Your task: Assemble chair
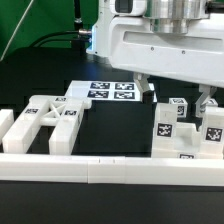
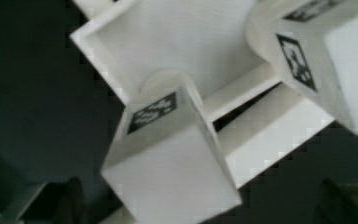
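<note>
The gripper's [image 1: 176,97] white housing runs off the exterior view's top and right edges; one finger overlaps the marker board's [image 1: 108,90] end; a white block [image 1: 214,128] is cropped at that right edge; in the wrist view, tagged white pieces [image 2: 167,140] appear blurred, their tags unreadable, their outlines cut off.

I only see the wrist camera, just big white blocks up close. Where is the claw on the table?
Observer: The claw hangs open over the blocks at the exterior view's right.
Operator: Are there more pieces?
Observer: Yes, cut-out frames lie at the exterior view's left.
Operator: What's behind them?
Observer: The marker board lies flat, farther back near the middle.
</note>
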Robot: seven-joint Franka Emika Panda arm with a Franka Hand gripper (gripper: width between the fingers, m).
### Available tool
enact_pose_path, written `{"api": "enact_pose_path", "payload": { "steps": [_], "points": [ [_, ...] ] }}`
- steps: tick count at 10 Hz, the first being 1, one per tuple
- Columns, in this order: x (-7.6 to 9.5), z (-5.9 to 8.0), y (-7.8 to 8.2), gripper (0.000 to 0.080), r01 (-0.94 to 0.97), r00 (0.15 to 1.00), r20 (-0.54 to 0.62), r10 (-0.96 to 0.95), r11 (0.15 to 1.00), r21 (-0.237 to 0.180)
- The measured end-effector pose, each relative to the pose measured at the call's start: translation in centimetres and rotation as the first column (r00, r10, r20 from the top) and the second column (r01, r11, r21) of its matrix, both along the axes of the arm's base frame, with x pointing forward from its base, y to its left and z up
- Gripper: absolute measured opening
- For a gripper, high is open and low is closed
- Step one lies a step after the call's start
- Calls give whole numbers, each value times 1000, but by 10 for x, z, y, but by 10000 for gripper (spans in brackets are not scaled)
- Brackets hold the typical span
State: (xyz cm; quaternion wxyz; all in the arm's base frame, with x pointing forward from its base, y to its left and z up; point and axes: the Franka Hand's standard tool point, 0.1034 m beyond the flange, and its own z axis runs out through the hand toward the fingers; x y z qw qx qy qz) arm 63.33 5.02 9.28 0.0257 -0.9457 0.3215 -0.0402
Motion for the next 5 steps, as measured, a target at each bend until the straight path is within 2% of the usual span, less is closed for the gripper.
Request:
{"api": "enact_pose_path", "payload": {
  "steps": [2, 5],
  "points": [
    [0, 7, 6, 649, -5, 1000, 9, 5, 1000, 6],
    [-11, 16, 14, 649, -16, 1000, 22, 16, 1000, 13]
  ]
}}
